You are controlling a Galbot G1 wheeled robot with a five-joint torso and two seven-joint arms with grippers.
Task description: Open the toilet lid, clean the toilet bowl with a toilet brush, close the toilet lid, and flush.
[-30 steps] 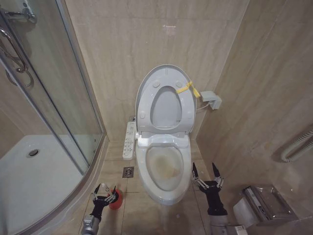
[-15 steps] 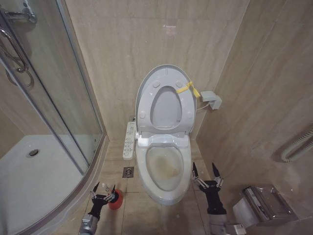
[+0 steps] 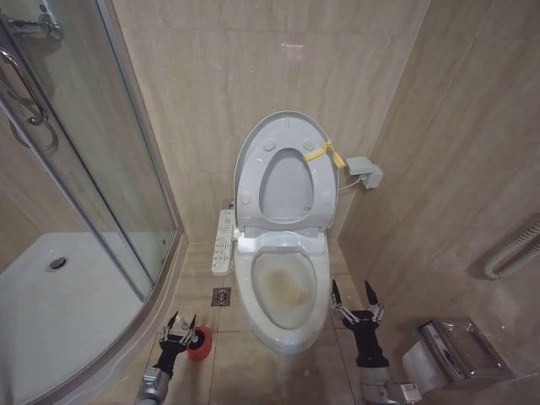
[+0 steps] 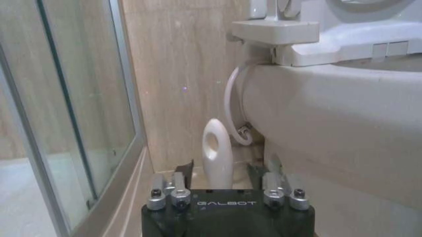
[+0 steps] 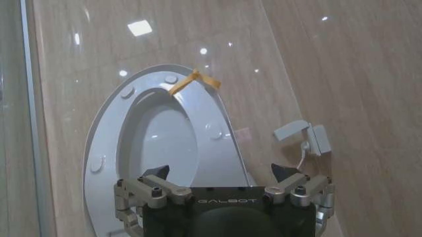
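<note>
- The toilet bowl sits between the two claws, uncovered, a yellowish stain inside; scrubbing has not begun, I'd judge.
- The toilet lid stands upright against the wall, up and beyond the right claw, its yellow tag at the top edge, so the opening step looks done.
- The shower enclosure curves close on the outer side of the left claw, leaving a narrow strip of floor to work in.
- The right claw hovers spread beside the bowl's front, holding nothing.
- The left claw, low by the floor, is spread around the toilet brush handle, not yet pinching it.
- The red holder stands just beneath that claw, near the bowl's base.
</note>
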